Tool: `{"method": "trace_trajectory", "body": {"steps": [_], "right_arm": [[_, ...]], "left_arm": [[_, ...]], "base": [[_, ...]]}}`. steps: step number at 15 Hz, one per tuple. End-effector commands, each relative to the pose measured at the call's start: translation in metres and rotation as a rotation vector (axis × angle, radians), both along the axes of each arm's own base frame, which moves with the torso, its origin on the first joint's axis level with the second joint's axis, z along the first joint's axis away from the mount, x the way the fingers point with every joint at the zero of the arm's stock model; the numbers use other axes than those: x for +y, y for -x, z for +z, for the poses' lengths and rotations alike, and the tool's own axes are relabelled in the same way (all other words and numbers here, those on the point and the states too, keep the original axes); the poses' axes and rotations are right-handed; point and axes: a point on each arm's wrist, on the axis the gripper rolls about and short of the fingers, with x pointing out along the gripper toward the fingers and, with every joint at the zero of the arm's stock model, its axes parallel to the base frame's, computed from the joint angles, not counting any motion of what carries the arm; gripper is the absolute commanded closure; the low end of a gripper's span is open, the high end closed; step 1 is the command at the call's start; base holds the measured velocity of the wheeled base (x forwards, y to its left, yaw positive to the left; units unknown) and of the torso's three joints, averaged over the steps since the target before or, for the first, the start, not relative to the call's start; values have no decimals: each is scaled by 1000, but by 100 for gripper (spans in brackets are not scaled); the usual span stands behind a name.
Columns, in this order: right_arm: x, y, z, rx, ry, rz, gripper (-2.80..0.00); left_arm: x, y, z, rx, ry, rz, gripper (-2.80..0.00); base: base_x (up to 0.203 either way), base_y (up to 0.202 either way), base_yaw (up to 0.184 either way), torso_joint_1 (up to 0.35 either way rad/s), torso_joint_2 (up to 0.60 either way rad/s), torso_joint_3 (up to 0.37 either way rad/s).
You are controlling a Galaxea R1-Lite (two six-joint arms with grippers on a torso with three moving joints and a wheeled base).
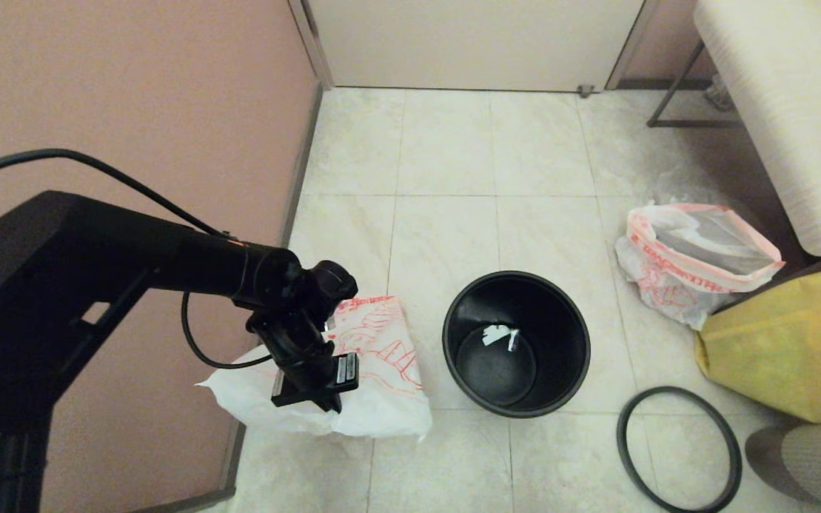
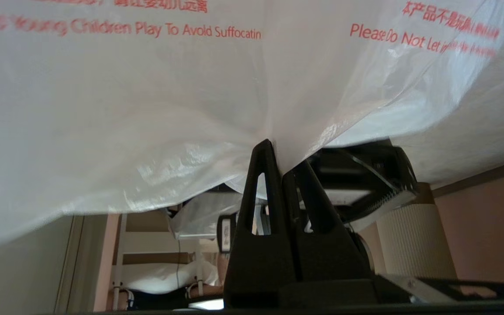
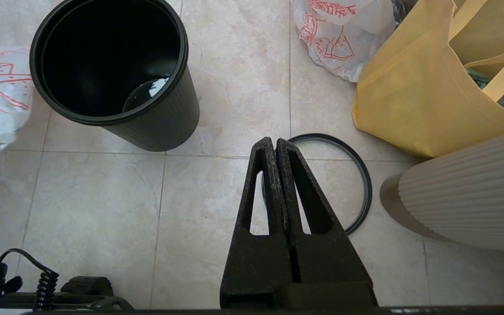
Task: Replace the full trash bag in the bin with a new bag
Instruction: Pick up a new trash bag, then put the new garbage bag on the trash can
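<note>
The left end effector was pinched shut on the new bag, held left of the empty bin, arm angled downward; the right end effector hung closed, holding nothing.

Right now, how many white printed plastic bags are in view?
2. The new bag is left of the bin, pinched in the left tool. The full trash bag sits right of it, against the yellow bag.
</note>
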Motion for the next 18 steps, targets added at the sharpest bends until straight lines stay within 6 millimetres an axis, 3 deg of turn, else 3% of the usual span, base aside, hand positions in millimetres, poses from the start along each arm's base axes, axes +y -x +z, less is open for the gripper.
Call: {"method": "trace_trajectory", "body": {"steps": [1,10,15,18], "right_arm": [[0,0,0,1,1,0,0],[0,0,0,-1,1,0,0],[0,0,0,1,1,0,0],[0,0,0,0,1,0,0]], "left_arm": [[5,13,19,-31,15,17,0],[27,68,66,-97,85,27,0],[25,100,104,-198,184,-32,0],[28,107,129,-299,258,16,0]], "base": [[0,0,0,0,0,0],[0,0,0,0,0,0],[0,0,0,0,0,0],[0,0,0,0,0,0]]}}
